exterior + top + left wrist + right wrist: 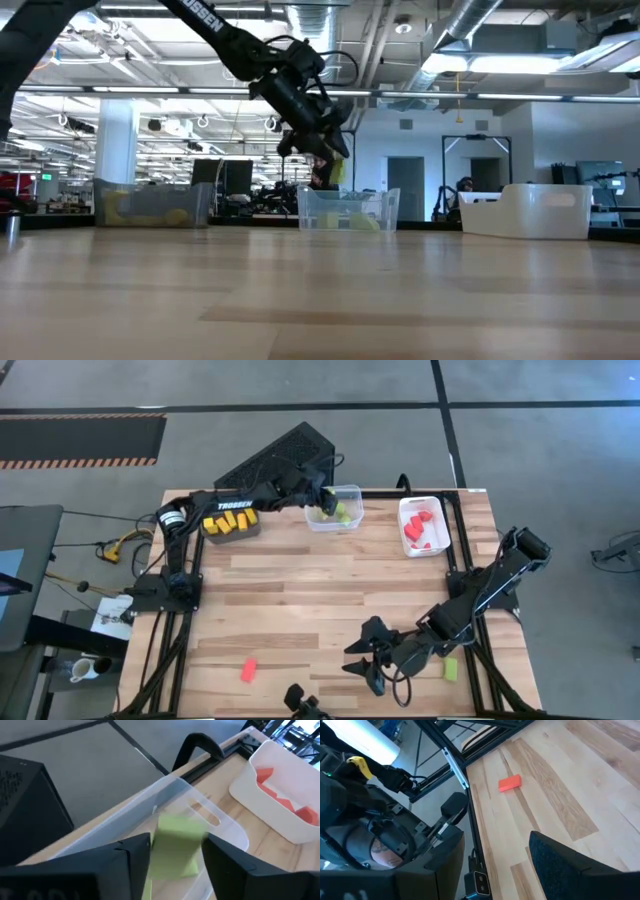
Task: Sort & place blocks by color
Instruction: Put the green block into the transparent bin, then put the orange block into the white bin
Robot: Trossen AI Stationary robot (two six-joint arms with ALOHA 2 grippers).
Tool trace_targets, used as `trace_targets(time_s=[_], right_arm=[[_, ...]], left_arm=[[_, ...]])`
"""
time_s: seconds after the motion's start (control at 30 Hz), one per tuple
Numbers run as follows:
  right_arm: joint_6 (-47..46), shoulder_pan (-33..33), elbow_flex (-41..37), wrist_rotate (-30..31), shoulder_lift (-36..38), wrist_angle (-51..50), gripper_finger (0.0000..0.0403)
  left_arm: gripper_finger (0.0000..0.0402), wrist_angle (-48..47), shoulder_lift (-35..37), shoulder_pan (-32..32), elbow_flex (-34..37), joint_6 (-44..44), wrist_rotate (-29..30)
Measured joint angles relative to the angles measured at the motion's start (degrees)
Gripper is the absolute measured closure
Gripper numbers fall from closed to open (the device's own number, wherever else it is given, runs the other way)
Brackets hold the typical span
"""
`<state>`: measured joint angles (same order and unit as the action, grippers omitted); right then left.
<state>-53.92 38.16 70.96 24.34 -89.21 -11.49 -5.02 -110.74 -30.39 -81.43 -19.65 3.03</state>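
Over the clear bin (335, 507) at the table's far edge, hovering with left gripper (175, 852) fingers parted around a light green block (175, 847), seemingly loosening; waiting near the front edge, right gripper (368, 657) spread wide, between a red block (249, 669) and another green block (451, 669).

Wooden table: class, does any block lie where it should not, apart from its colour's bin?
Yes, two. A small red block lies loose on the wooden table near its front edge, and a light green block lies by the right arm, both far from the bins.
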Motion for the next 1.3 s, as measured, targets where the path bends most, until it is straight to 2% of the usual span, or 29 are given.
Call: trace_targets(time_s=[0.13,0.3,0.53,0.73,0.9,1.03,1.1,1.3], right_arm=[[-0.23,-0.05,0.01,0.0,0.0,-0.01,0.0159],[-0.25,-0.05,0.0,0.0,0.0,-0.07,0.0159],[-1.89,-0.05,0.0,-0.02,0.0,-0.41,0.0159],[-2.72,-0.05,0.0,-0.02,0.0,-0.48,0.0159],[-2.76,-0.05,0.0,0.0,0.0,-0.45,0.0159],[-1.33,-0.05,0.0,-0.02,0.0,-0.38,0.0159],[-0.06,-0.05,0.02,-0.07,0.0,-0.6,0.0159],[5.47,0.41,0.02,-0.44,0.0,-1.73,0.0159]], left_arm=[[0.0213,-3.74,0.26,0.0,-1.82,0.91,0.04],[0.019,-14.45,0.28,0.1,-8.01,6.49,0.17],[0.0192,-33.81,0.31,2.57,-19.35,13.31,-3.78],[0.02,-53.18,0.75,8.28,-25.0,19.08,-5.79],[0.0201,-71.54,1.91,16.29,-24.98,20.14,-5.78],[0.0201,-82.59,2.68,25.68,-24.96,17.35,-5.77],[0.0201,-84.93,3.3,31.24,-24.96,14.77,-5.74],[0.0201,-83.93,4.72,48.16,-24.57,1.22,-5.12]])
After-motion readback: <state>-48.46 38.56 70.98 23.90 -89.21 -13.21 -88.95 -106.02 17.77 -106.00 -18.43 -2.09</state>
